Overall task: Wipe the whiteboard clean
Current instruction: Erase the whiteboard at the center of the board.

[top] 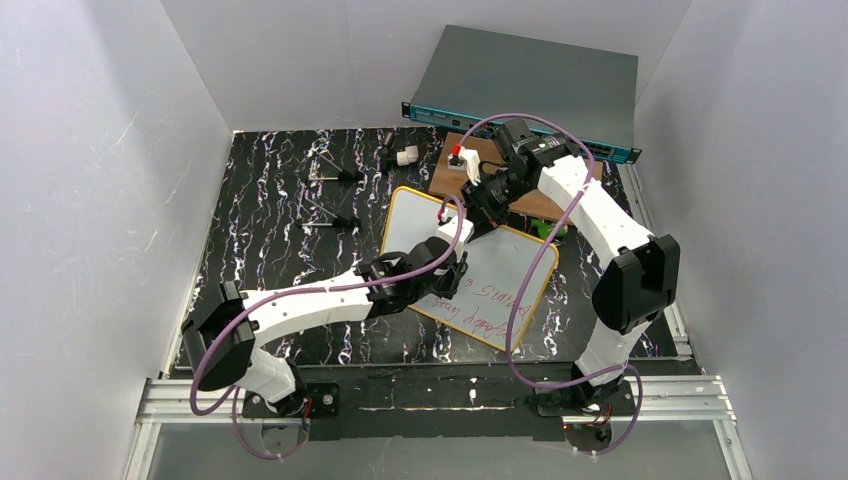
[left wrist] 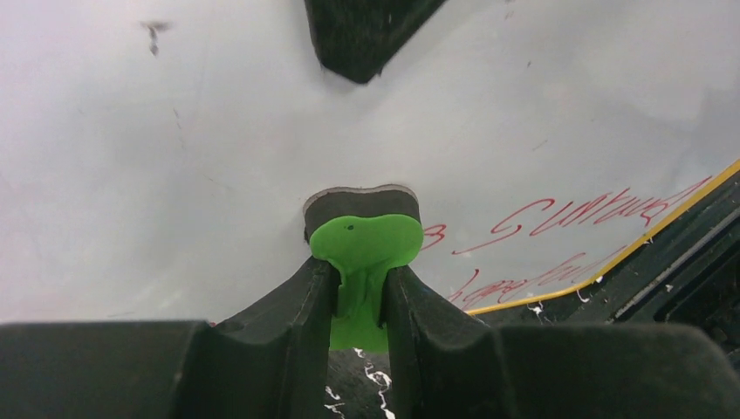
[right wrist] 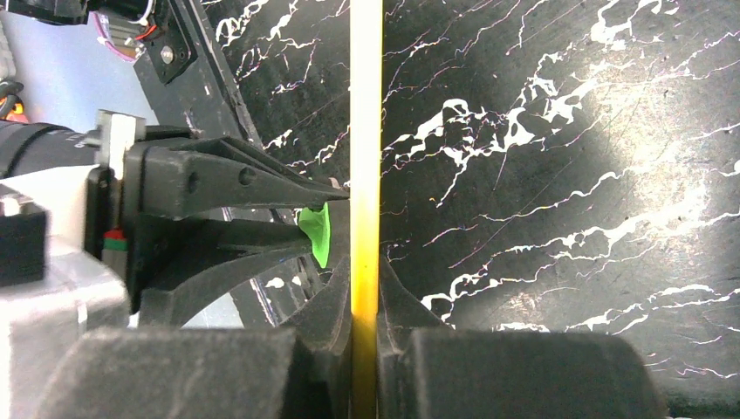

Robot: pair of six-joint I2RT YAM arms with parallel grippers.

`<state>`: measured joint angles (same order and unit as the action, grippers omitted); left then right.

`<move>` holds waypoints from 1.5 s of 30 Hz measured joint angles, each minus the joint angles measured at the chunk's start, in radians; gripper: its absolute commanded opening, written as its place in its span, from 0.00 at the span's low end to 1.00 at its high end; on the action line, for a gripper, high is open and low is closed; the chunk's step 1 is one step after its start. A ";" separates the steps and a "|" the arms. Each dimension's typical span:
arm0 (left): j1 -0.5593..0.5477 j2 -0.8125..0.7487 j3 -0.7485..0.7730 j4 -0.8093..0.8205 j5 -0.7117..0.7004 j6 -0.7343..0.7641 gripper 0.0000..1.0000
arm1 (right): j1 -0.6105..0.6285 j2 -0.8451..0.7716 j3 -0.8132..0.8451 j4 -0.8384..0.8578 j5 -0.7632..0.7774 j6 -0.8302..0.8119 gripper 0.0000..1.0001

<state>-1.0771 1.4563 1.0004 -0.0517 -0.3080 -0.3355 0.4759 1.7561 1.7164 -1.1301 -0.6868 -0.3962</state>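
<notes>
The whiteboard (top: pixel 510 262) lies slanted across the middle of the black marbled table, with red handwriting (top: pixel 480 305) near its front corner. My right gripper (top: pixel 487 215) is shut on the board's far edge, its yellow frame (right wrist: pixel 366 131) pinched between the jaws of that gripper (right wrist: pixel 365 271). My left gripper (top: pixel 450 270) is over the board and shut on a green eraser (left wrist: pixel 366 244). The eraser's dark pad presses against the white surface (left wrist: pixel 174 175), just left of the red writing (left wrist: pixel 567 218). The green eraser (right wrist: pixel 318 231) also shows in the right wrist view.
A brown wooden board (top: pixel 478 168) carrying a small white and red item (top: pixel 458 158) lies behind the whiteboard. A grey box with a blue front (top: pixel 530 85) stands at the back. Black clips (top: pixel 335 175) and a white piece (top: pixel 405 157) lie at the back left.
</notes>
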 measured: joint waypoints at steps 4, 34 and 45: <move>0.000 0.000 -0.029 0.014 0.034 -0.035 0.00 | 0.000 0.000 0.000 0.000 0.000 0.000 0.01; -0.061 0.181 0.147 -0.257 0.060 -0.073 0.00 | -0.012 0.000 0.000 0.002 0.004 0.000 0.01; -0.056 0.170 0.228 -0.278 0.018 0.021 0.00 | -0.013 0.000 0.000 0.003 0.005 0.000 0.01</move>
<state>-1.1332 1.6260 1.2282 -0.3294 -0.2897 -0.3141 0.4629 1.7565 1.7164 -1.1271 -0.6815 -0.3962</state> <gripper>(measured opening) 0.231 0.112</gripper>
